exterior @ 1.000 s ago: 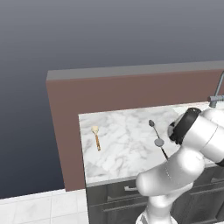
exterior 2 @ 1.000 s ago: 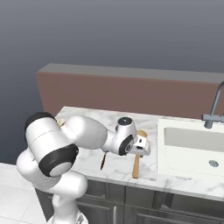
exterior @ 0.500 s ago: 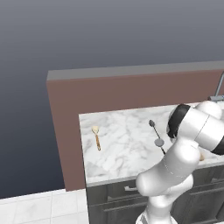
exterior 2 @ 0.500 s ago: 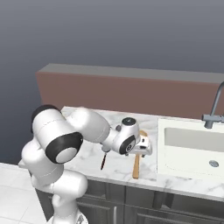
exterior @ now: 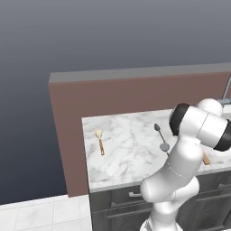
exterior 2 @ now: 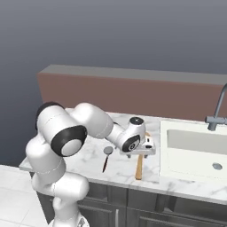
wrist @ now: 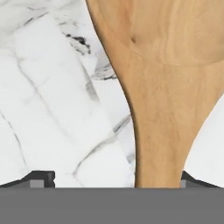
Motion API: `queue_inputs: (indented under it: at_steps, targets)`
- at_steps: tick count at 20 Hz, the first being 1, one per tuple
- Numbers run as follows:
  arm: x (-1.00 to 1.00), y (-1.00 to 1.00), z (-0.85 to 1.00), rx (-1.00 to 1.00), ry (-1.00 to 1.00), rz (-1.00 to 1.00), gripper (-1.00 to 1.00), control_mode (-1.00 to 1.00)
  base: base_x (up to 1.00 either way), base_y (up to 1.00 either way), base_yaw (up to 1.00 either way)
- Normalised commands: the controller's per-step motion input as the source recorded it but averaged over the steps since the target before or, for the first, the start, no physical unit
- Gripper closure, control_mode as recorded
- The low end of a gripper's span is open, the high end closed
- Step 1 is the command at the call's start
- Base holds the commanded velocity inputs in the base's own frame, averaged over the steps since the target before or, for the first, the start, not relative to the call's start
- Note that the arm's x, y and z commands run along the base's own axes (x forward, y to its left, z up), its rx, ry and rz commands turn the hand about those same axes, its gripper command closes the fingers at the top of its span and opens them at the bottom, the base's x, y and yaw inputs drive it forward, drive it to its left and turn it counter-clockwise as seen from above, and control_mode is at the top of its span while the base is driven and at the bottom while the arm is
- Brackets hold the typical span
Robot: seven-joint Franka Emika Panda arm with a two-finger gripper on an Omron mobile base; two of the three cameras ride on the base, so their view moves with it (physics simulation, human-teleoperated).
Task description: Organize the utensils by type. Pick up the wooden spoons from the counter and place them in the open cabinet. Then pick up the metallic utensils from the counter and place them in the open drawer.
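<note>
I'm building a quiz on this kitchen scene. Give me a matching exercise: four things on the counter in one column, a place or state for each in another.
1. large wooden spoon
2. small wooden spoon
3. metal utensil
4. hand

A. near the counter's left end
B. open, low above the spoon
C. dark, beside the large spoon
D. lying beneath the hand

Pairs: 1-D, 2-A, 3-C, 4-B

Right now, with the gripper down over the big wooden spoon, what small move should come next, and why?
Probably close the jaws. The gripper is open and low over the large wooden spoon, whose neck lies between the finger tips on the counter, off-centre toward one tip.
</note>
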Motion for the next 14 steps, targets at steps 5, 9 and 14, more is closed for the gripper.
queue_inputs:
  at_steps: [5,9,14]
  targets:
    - [-0.04,-0.06,-0.46,0.00,0.05,0.06,1.00,-1.00,0.00,0.00,0.00]
    - [-0.17,-0.01,-0.28,0.04,0.05,0.00,1.00,-1.00,0.00,0.00,0.00]
    - [-0.20,0.00,0.12,0.05,0.02,0.00,1.00,-1.00,0.00,0.00,0.00]
